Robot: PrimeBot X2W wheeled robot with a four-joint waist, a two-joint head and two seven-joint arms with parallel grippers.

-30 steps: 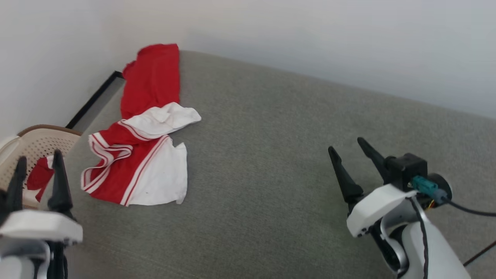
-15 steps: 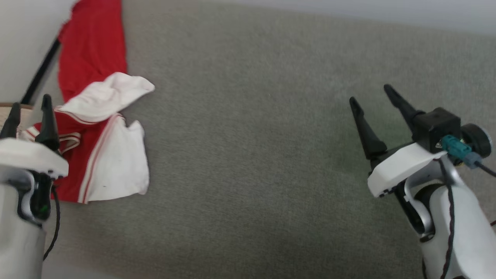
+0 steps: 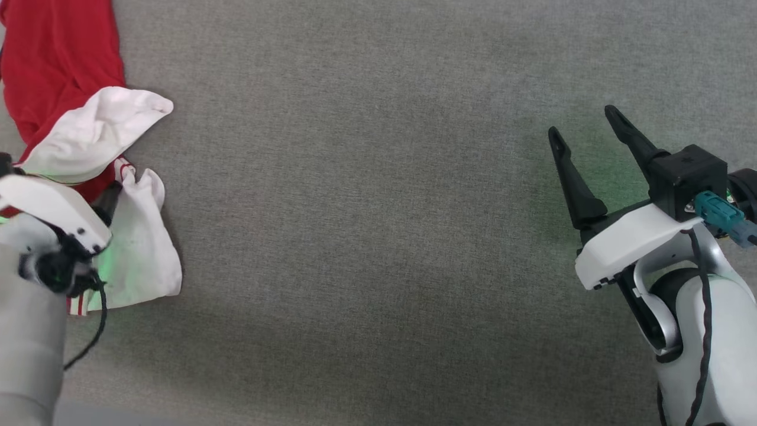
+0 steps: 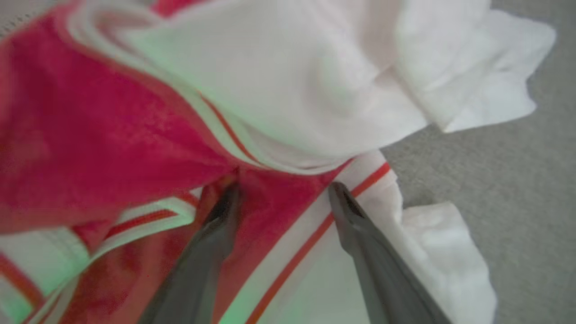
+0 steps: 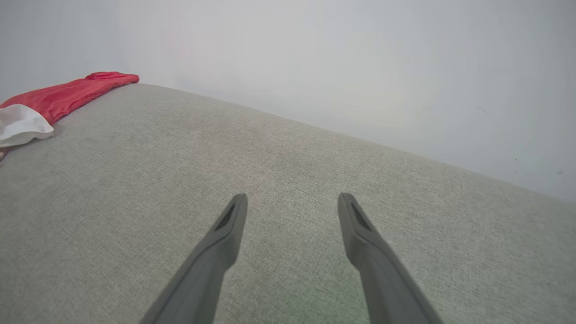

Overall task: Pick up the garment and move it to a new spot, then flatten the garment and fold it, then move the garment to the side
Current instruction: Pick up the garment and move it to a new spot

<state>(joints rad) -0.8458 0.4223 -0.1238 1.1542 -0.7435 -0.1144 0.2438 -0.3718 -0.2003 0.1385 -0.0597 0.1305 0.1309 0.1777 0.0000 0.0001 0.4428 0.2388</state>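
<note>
The left gripper (image 4: pixel 283 193) is sitting wide open on the red jersey (image 4: pixel 90 135), starting the pick-up; next it probably needs pinching shut

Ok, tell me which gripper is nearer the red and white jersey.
Left. The left gripper is at the jersey, open over its folds; the right gripper hangs open over the grey fabric surface, far off.

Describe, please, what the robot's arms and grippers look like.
The right gripper and left gripper both have two long, dark, tapering jaws. A white shell covers each wrist. The right arm carries a teal connector and a black cable; the left forearm is grey.
</note>
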